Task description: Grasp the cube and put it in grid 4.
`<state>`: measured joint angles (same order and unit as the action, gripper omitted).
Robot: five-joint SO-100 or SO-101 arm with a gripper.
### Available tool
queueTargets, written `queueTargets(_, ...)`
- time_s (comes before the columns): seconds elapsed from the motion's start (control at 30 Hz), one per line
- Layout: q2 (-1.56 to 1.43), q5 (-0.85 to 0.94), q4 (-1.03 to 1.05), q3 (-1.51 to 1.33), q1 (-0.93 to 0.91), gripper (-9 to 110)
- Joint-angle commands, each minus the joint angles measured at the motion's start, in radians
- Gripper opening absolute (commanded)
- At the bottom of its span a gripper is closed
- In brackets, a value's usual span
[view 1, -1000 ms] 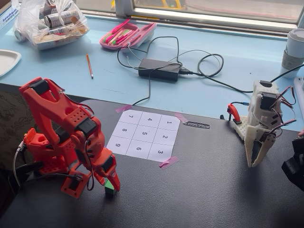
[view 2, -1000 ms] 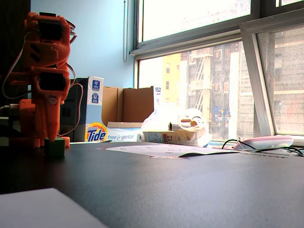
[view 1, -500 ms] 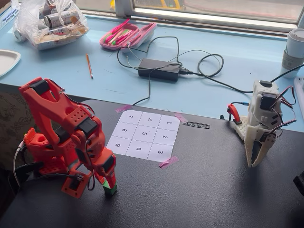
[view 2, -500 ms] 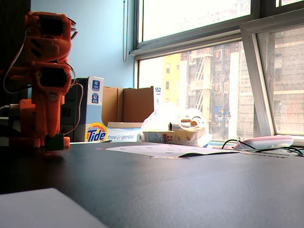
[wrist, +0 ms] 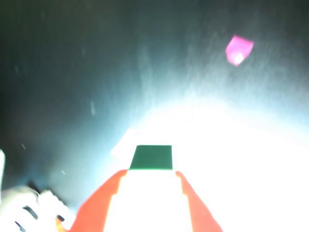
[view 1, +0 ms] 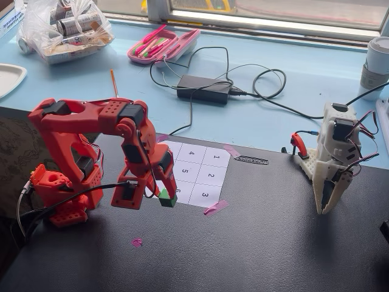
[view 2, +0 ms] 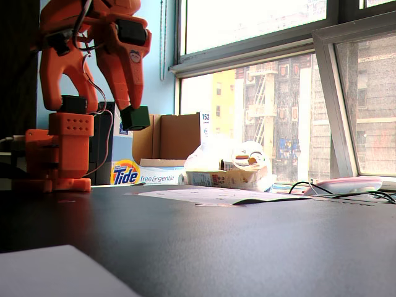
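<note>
The green cube (view 1: 166, 198) is held in my red gripper (view 1: 164, 196), lifted above the table near the front left corner of the numbered sheet (view 1: 206, 182). In a fixed view the cube (view 2: 135, 117) hangs well above the dark table between the orange fingers (view 2: 125, 93). In the wrist view the cube (wrist: 152, 157) sits between the two orange fingertips (wrist: 120, 181), the rest washed out by glare. Grid 4 (view 1: 192, 154) lies in the middle of the sheet's far row, beyond the arm.
A white second arm (view 1: 335, 161) stands at the right. Pink tape bits (view 1: 215, 207) lie by the sheet and on the mat (view 1: 137, 242). A power brick with cables (view 1: 203, 89) and a pink case (view 1: 163, 45) lie behind.
</note>
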<state>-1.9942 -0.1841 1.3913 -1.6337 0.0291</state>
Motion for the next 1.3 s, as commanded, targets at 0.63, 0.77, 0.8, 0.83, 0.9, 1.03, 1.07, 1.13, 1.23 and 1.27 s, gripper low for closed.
queueTargets(0.63,0.583,-0.055,0.175,0.718,0.681,0)
queueTargets(0.77,0.643,-0.061,0.172,0.769,0.761,0)
queueTargets(0.8,0.673,-0.066,0.176,0.796,0.772,0)
queueTargets(0.83,0.709,-0.074,0.186,0.828,0.782,0)
queueTargets(0.9,0.759,-0.081,0.179,0.851,0.796,0)
queueTargets(1.03,0.833,-0.095,0.144,0.873,0.813,0)
queueTargets(1.07,0.848,-0.095,0.141,0.885,0.815,0)
queueTargets(1.13,0.87,-0.097,0.14,0.907,0.813,0)
queueTargets(1.23,0.893,-0.098,0.141,0.919,0.81,0)
queueTargets(1.27,0.9,-0.1,0.141,0.92,0.81,0)
